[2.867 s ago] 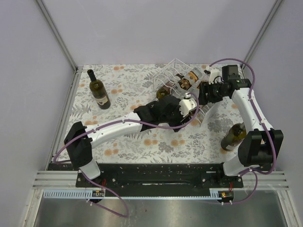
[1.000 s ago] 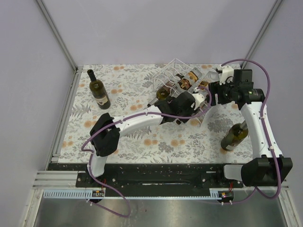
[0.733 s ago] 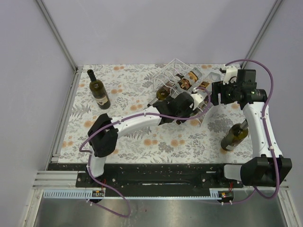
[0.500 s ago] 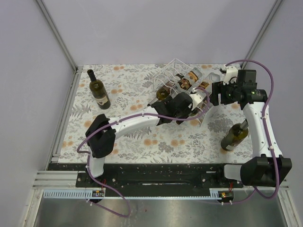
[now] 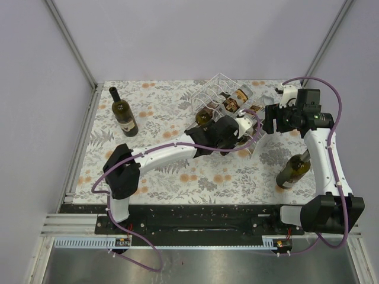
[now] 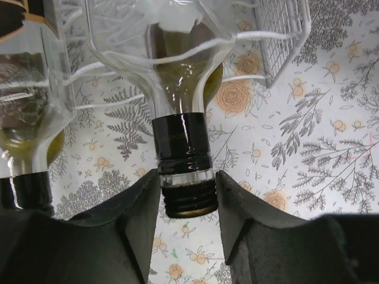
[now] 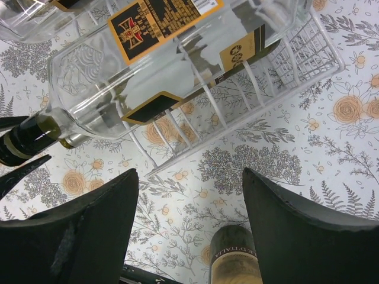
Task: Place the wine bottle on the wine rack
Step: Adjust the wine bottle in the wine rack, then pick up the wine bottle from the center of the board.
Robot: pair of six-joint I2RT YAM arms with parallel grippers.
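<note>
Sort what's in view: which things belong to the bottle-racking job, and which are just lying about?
Job: wine rack; wine bottle gripped at its neck by the left pincer.
Lying about: upright bottle at far left; bottle beside the right arm.

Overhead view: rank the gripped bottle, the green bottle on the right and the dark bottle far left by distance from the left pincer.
1. Clear glass black-capped wine bottle: centre, neck held in the left pincer.
2. Green glass bottle: near right side.
3. Dark glass cream-labelled bottle: far left.
</note>
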